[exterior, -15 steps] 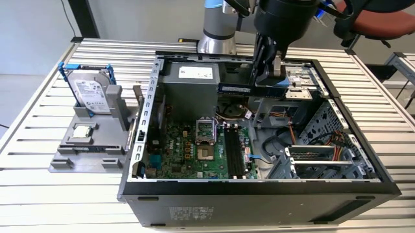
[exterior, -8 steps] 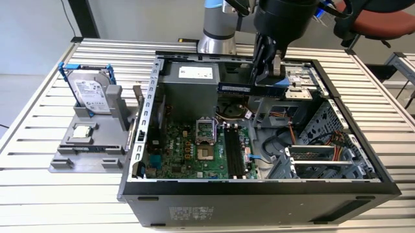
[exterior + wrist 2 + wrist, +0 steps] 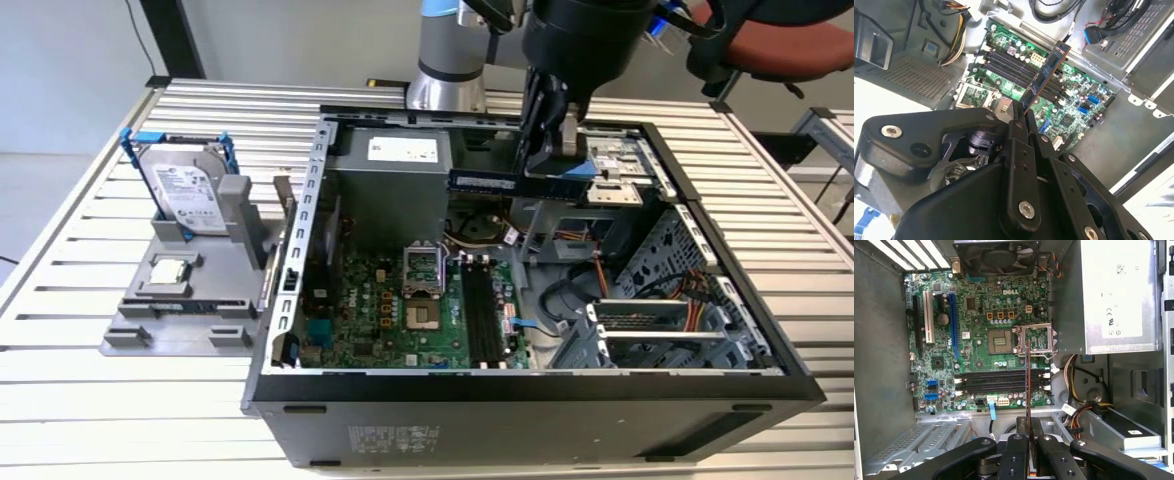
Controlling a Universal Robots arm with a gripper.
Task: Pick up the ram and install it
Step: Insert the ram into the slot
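Note:
The ram [image 3: 494,183] is a dark stick with black chips, held level above the open computer case [image 3: 300,300]. My gripper [image 3: 550,168] is shut on the end of the ram towards the exterior view's right. In the second wrist view the ram [image 3: 1046,75] juts out from the gripper [image 3: 1020,122] over the green motherboard [image 3: 1079,100]. In the first wrist view the ram [image 3: 1028,385] appears edge-on, crossing above the black memory slots [image 3: 999,382], and the gripper [image 3: 1029,440] clamps it. The slots [image 3: 481,310] look empty.
A grey fixture [image 3: 174,320] on the exterior view's left holds a silver hard drive [image 3: 187,195] in a blue bracket and a small square processor chip [image 3: 167,272]. Inside the case are the power supply [image 3: 1114,295], cable bundles [image 3: 1079,405], a fan [image 3: 996,255] and an open processor socket [image 3: 1001,341].

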